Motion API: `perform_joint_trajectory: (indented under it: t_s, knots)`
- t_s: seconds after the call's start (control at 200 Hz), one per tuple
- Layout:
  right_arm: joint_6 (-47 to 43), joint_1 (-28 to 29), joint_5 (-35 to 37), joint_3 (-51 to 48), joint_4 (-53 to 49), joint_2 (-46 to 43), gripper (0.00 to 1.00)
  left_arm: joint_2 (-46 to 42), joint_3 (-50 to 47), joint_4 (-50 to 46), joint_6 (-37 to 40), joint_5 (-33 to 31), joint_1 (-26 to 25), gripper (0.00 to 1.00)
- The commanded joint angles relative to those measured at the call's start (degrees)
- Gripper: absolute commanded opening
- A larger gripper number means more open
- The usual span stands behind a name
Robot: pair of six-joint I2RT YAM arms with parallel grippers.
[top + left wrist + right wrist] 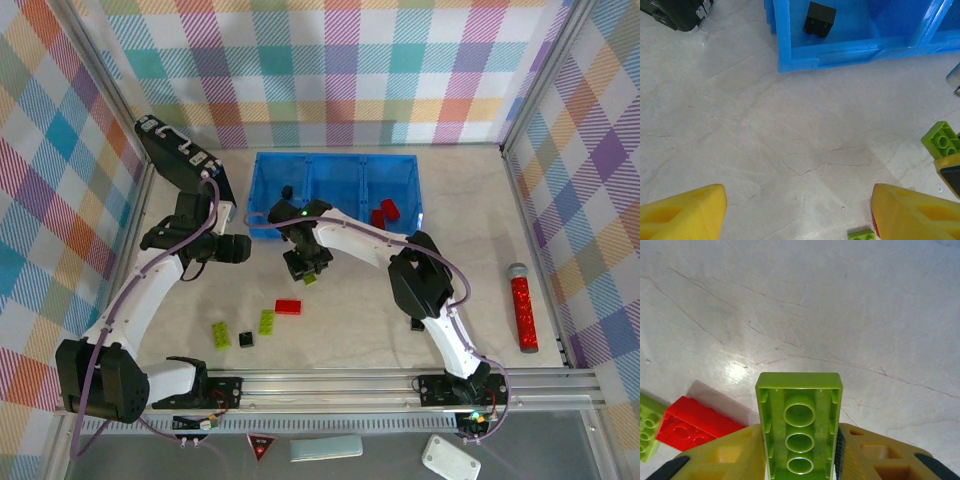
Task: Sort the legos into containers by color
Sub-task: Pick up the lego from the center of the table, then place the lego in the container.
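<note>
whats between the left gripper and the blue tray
Bare table in the left wrist view, from the left gripper up to the tray.

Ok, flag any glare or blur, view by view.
Right wrist view: a bright glare patch on the table left of the held green brick, which is sharp. Left wrist view: the left hand's fingers look soft, the blue tray crisp. Top external view: even light, no hot spots.

Tray at table rear; case left of it; loose bricks before it; cylinder far right.
</note>
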Motion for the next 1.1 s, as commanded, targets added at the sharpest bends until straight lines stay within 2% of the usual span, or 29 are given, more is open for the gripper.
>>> perform_joint_trajectory:
  t_s: [0.0,0.585,1.1]
  knots:
    - [-0.7,-1.1,1.0,2.7,-2.7,-2.6,0.39,-1.0,-0.4,0.0,0.5,0.7,1.1,0.76]
    - [-2.4,-12.2,1.6,10.8,-3.2,-1.2,0.39,-1.2,-0.5,0.0,0.5,0.9,1.1,0.76]
    - [-4.0,-19.0,1.0,25.9,-2.7,12.0,0.39,-1.0,-0.5,0.1,0.4,1.1,1.1,0.76]
